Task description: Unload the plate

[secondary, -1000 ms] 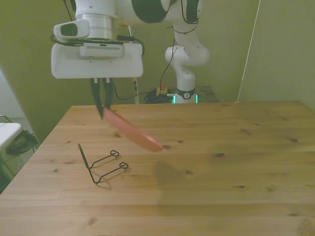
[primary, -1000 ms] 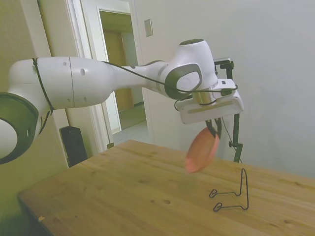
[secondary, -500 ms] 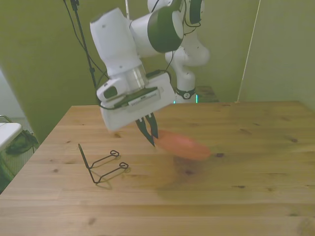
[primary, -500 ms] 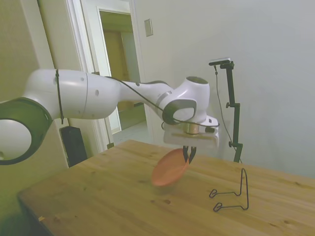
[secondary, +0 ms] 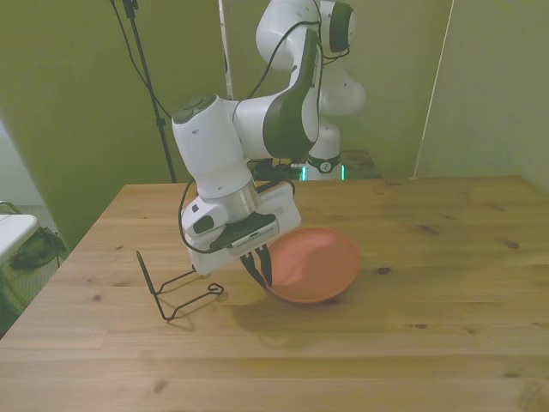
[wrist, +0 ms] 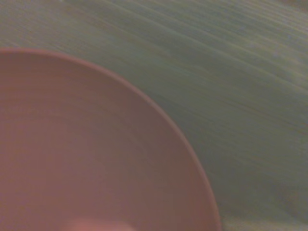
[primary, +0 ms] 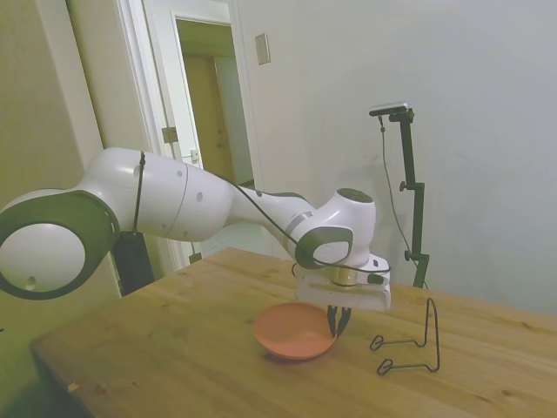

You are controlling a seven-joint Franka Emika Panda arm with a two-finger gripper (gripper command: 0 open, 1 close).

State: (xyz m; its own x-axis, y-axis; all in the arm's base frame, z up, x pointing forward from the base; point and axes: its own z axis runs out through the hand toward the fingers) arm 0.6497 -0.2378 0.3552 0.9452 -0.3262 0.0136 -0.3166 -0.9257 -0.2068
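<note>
Plate (secondary: 313, 264) low over table (secondary: 446, 326), rim in hand (secondary: 257, 268).

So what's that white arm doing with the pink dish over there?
The robot arm is gripping a salmon-pink plate by its rim, with its gripper closed on the edge nearest the wire stand. The plate is low over the wooden table, about level and seemingly resting on it or just short of it, open side up. Beside it, on the front view's left, the thin black wire stand stands empty. The plate looks like it is being set down, but the gripper has not let go.
</note>
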